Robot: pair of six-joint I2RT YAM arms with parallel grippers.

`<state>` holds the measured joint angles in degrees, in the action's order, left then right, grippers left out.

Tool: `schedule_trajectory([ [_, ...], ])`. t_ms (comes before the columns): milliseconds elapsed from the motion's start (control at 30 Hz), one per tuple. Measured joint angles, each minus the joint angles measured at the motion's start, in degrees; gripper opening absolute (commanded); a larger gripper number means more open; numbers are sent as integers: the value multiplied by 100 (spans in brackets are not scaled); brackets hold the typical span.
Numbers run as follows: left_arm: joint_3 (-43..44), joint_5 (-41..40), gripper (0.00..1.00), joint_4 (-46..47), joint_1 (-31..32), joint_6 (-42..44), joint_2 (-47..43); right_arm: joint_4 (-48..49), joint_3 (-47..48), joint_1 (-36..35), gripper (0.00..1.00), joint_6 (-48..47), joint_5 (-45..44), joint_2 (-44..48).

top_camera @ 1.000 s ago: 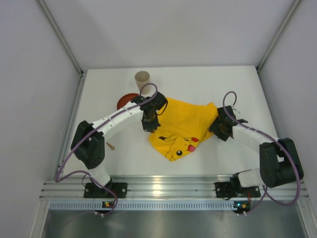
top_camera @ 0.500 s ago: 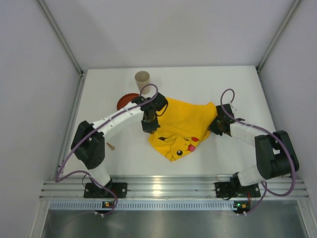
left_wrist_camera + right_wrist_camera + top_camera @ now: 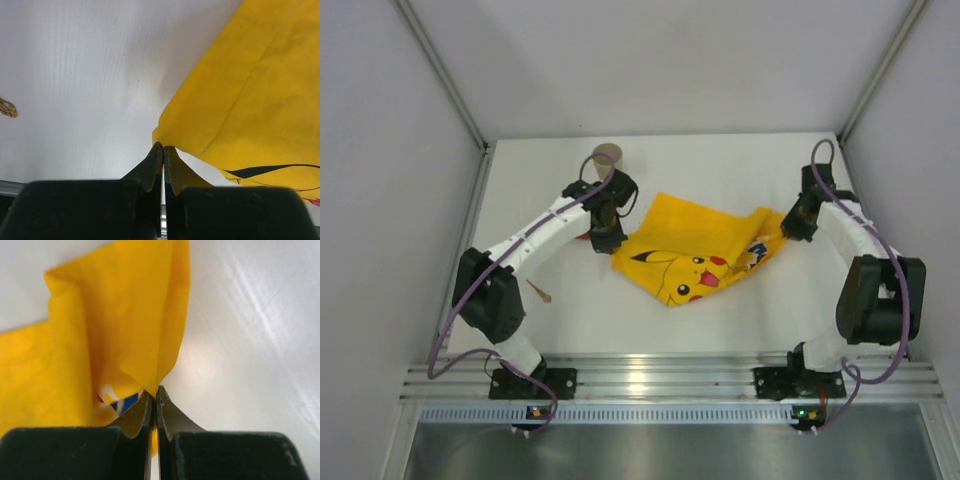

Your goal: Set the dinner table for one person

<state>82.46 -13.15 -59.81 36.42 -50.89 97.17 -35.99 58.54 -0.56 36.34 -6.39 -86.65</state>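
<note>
Two ends of the yellow cloth [image 3: 692,252] are pinched, one per arm. My left gripper [image 3: 163,148] has its jaws pressed together on the cloth's left corner, w/ a thin yellow flap caught betw. them. My right gripper [image 3: 155,390] is likewise closed tight on a bunched fold at the cloth's right end, w/ a bit of blue & red print just beside the tips. Cloth stretches betw. the two, Pikachu face showing toward the near side, its mid part lying on the desk [image 3: 720,165]. That's the white matte top w/ a silver rail [image 3: 650,378] along its near edge, spreading under both arms. Beige cup [image 3: 609,153] stands upright at the far left, just behind my left wrist, partly crossed by cable. Small brown wooden bit [image 3: 539,291] lies on the bare desk left of the cloth, apart from it. The pinched ends are lifted off the surface.
</note>
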Motion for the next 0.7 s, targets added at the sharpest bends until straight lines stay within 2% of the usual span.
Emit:
schedule_trajectory([
  [67,0,15,0,-17,-317,11,-179,-323,739,387,0,-341,-63,-310],
  [167,0,7,0,-26,-715,28,-450,-625,1351,684,2,-651,-59,-713],
  [200,-7,11,0,-28,-758,26,-509,-778,1532,739,15,-748,-28,-909],
  [267,-101,74,0,-20,-763,11,-629,-979,1867,761,63,-881,42,-1364],
  [300,-203,138,0,-7,-745,-4,-673,-1064,2024,761,99,-925,92,-1587],
  [433,-780,457,0,44,-682,-66,-737,-1368,2562,758,100,-1189,459,-2461],
  [500,-1003,603,0,39,-634,-85,-737,-1462,2581,756,100,-1235,588,-2538],
  [600,-1113,693,0,33,-505,-96,-734,-1440,2354,682,100,-1233,820,-2214],
  [700,-1110,734,0,70,-382,-105,-721,-1307,1556,396,100,-1180,1060,-1252],
])
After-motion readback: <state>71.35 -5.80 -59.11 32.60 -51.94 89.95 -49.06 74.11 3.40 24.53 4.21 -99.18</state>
